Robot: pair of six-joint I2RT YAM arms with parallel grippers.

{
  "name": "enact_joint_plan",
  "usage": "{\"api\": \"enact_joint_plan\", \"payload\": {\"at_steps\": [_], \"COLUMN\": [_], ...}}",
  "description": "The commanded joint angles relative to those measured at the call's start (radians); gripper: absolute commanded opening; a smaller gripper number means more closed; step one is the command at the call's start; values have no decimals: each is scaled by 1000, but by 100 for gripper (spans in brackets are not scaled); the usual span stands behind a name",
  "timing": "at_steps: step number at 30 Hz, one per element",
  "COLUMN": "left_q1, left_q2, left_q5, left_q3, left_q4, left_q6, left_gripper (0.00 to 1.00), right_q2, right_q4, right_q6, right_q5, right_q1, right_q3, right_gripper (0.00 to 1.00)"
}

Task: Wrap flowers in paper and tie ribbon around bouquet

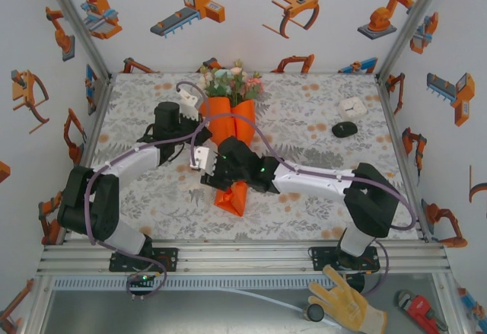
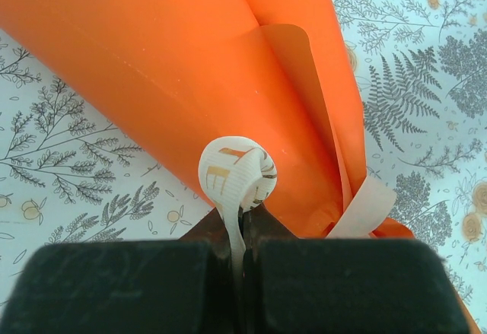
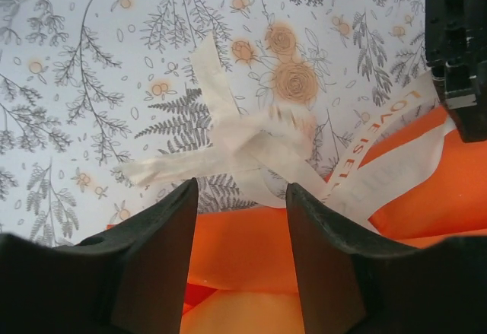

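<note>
The bouquet (image 1: 232,125) lies mid-table, an orange paper cone with the flowers (image 1: 230,81) at its far wide end and its tip (image 1: 233,199) toward me. My left gripper (image 2: 243,216) is shut on the cream ribbon (image 2: 237,170), which curls into a loop just past the fingertips, beside the orange paper (image 2: 175,60). My right gripper (image 3: 242,193) stands open over the paper (image 3: 243,250), nothing between its fingers. Just beyond them the ribbon (image 3: 251,140) lies crossed and bunched on the tablecloth. Both grippers (image 1: 199,157) (image 1: 218,168) meet at the cone's left side.
A small white box (image 1: 353,107) and a black oval object (image 1: 345,129) sit at the back right. Printed walls enclose the table on three sides. The left gripper's black body (image 3: 460,52) shows at the right edge of the right wrist view.
</note>
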Motion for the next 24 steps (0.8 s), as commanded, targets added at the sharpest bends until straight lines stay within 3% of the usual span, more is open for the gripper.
{"api": "enact_joint_plan", "payload": {"at_steps": [1, 5, 9, 12, 18, 24], "left_q1": [-5, 4, 30, 56, 59, 61], "left_q2": [-32, -48, -52, -19, 25, 39], "left_q5": [-15, -60, -174, -173, -148, -140], "left_q3": [-5, -11, 8, 42, 76, 87], "left_q4": [-3, -11, -91, -151, -181, -174], "left_q6": [22, -16, -106, -159, -163, -140], "left_gripper": [0, 0, 0, 0, 0, 0], "right_q2": [-97, -99, 47, 163, 306, 366], "right_q4": [122, 39, -327, -440, -473, -406], "right_q6": [89, 147, 78, 0, -308, -446], "right_q5": [22, 4, 34, 49, 100, -1], "right_q1": [-4, -5, 13, 39, 52, 32], "right_q3": [-52, -51, 193, 322, 428, 418], "right_gripper": [49, 44, 36, 37, 37, 33]}}
